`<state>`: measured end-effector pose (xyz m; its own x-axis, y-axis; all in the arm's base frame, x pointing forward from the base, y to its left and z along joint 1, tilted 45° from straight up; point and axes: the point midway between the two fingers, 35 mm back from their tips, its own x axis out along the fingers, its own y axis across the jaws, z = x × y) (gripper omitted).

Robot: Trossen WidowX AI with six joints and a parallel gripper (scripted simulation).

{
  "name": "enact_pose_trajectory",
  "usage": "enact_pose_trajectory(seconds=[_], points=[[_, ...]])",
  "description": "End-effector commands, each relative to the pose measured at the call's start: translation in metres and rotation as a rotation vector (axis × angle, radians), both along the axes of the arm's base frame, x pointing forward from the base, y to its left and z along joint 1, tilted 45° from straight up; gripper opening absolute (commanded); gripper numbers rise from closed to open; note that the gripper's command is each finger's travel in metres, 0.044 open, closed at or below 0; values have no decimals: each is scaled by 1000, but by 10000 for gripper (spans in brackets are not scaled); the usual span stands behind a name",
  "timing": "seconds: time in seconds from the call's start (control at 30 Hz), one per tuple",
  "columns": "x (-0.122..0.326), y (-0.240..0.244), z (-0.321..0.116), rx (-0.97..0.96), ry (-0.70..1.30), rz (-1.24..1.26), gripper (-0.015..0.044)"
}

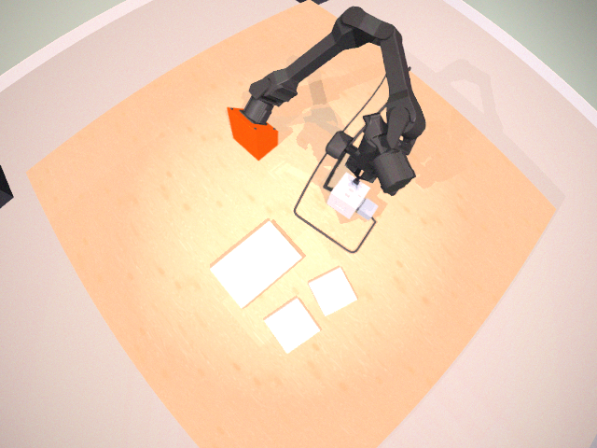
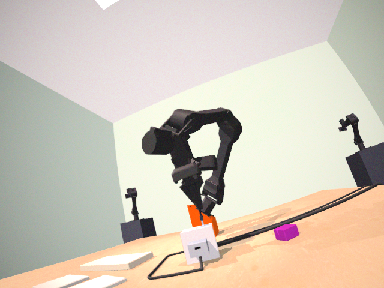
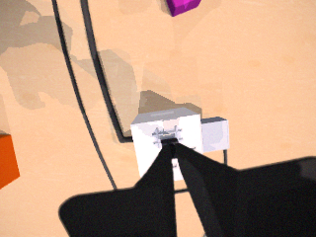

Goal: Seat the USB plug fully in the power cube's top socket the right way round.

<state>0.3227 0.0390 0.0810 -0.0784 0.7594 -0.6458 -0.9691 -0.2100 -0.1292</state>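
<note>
The white power cube point(image 1: 343, 203) point(image 2: 186, 238) point(image 3: 148, 153) stands upright on the table. My gripper point(image 1: 357, 177) point(image 2: 200, 211) point(image 3: 172, 149) is shut on the dark USB plug point(image 1: 355, 181) point(image 2: 201, 218), just above the cube's top face. In the exterior view a short length of the plug's silver metal shows between its dark body and the cube top. In the wrist view the fingertips cover most of the plug, beside the grey socket outline point(image 3: 160, 133). How deep the tip sits, if it is in the socket, and which way round it is, I cannot tell.
A pale adapter point(image 1: 367, 208) point(image 2: 203, 245) point(image 3: 215, 135) sticks out of the cube's side. Black cables point(image 1: 311, 182) point(image 2: 254, 233) point(image 3: 96, 61) run around and behind it. A magenta block point(image 2: 287, 232) point(image 3: 184, 5), an orange block point(image 1: 253, 139) point(image 3: 7, 160) and white slabs point(image 1: 257, 262) point(image 2: 111, 261) are also there.
</note>
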Motion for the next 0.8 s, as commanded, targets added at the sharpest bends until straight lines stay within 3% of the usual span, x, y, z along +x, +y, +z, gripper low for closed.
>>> enact_pose_trajectory(seconds=[0.0, 0.77], points=[[0, 2, 0, 6, 3, -1, 0], [0, 4, -2, 6, 3, -1, 0]])
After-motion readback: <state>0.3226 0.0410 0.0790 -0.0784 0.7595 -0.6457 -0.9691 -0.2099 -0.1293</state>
